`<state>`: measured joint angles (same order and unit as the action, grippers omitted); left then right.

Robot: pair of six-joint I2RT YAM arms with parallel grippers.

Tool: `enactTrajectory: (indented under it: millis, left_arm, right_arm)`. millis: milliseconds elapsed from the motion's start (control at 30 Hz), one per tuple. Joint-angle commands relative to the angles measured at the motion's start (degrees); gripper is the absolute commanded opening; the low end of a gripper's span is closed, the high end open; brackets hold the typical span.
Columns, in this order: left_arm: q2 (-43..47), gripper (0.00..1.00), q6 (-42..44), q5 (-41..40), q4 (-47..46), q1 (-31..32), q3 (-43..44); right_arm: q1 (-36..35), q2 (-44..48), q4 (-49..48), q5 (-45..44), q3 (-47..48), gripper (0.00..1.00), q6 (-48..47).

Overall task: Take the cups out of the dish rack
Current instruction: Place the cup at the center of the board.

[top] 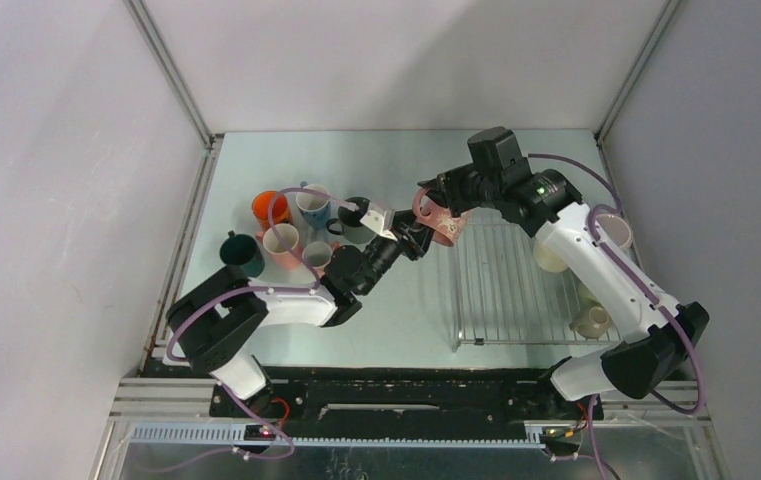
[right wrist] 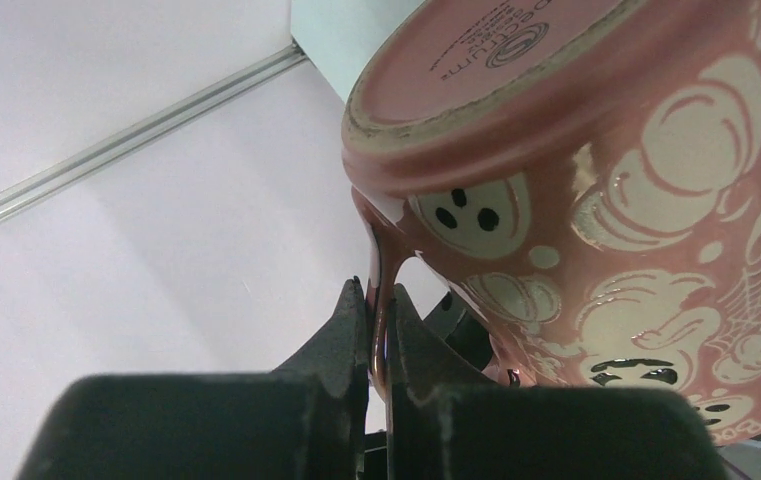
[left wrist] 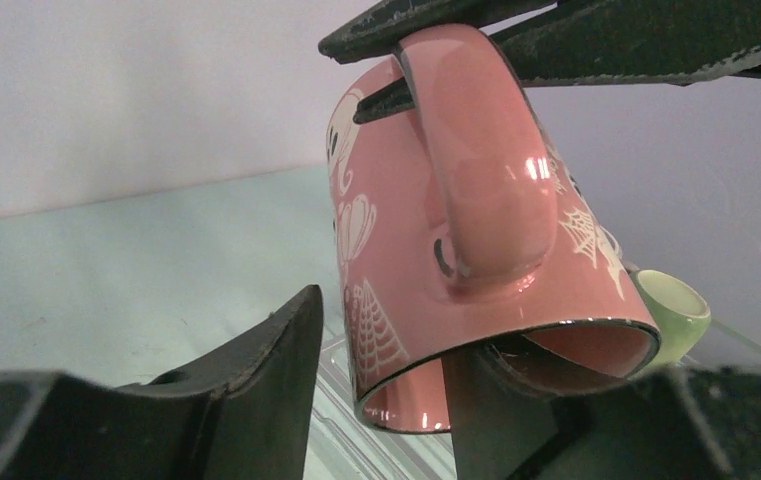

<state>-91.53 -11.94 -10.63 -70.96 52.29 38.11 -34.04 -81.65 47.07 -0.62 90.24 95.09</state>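
A pink cup (top: 439, 215) printed with cream ghosts and webs hangs tilted, mouth down, over the left edge of the dish rack (top: 516, 300). My right gripper (right wrist: 377, 290) is shut on its handle (right wrist: 380, 262); its dark fingers (left wrist: 596, 40) cross the top of the left wrist view. My left gripper (left wrist: 396, 330) straddles the rim of the pink cup (left wrist: 476, 230). One finger is inside the mouth. The other stands outside, a gap away from the wall. More cups remain on the rack: a cream one (top: 553, 256), a beige one (top: 591, 320) and a pale green one (left wrist: 671, 310).
A cluster of cups stands on the table left of the rack: orange (top: 269, 207), dark teal (top: 241, 252), white-and-blue (top: 312, 204), pale pink (top: 281, 243), grey (top: 317, 257). White walls enclose the table on three sides.
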Motion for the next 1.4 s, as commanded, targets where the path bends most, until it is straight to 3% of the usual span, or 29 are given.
enactTrajectory:
  millis: [0,167,333,567,633,800,867,1100,1367]
  left_arm:
    - [1.3,0.51,1.5,-2.7,-2.5,0.0,3.2]
    - [2.5,0.39,1.0,-2.5,-1.9,0.0,3.3]
    - [3.5,0.03,-0.8,-4.3,-0.2,0.0,3.9]
    - [6.6,0.00,-3.1,-5.7,6.6,0.0,5.3]
    - [7.6,0.00,-3.9,-5.8,9.2,0.0,5.7]
    - [10.0,0.00,-5.2,-5.9,14.1,-0.1,5.7]
    - [10.7,0.00,-5.2,-6.6,14.0,-0.1,4.9]
    - [12.5,0.00,-7.2,-7.1,17.2,-1.4,5.3]
    - [15.8,0.00,-13.9,-2.1,33.7,-6.7,9.9]
  right_arm:
    - [-1.3,3.4,-6.0,1.9,0.6,0.00,1.2]
    - [-1.6,4.1,-6.7,2.0,0.1,0.00,1.7]
    - [-1.7,5.3,-7.1,1.8,-1.1,0.00,1.8]
    - [-1.0,7.5,-9.8,2.1,-5.1,0.00,1.1]
    - [-0.6,7.7,-10.4,2.3,-5.6,0.09,0.1]
    - [0.7,8.2,-13.7,3.4,-7.9,0.49,-2.4]
    - [1.2,8.1,-14.8,4.0,-8.6,0.60,-2.9]
    - [1.9,8.1,-15.4,4.8,-9.0,0.78,-5.5]
    - [2.0,11.5,-13.5,-1.3,-9.0,0.91,-16.1]
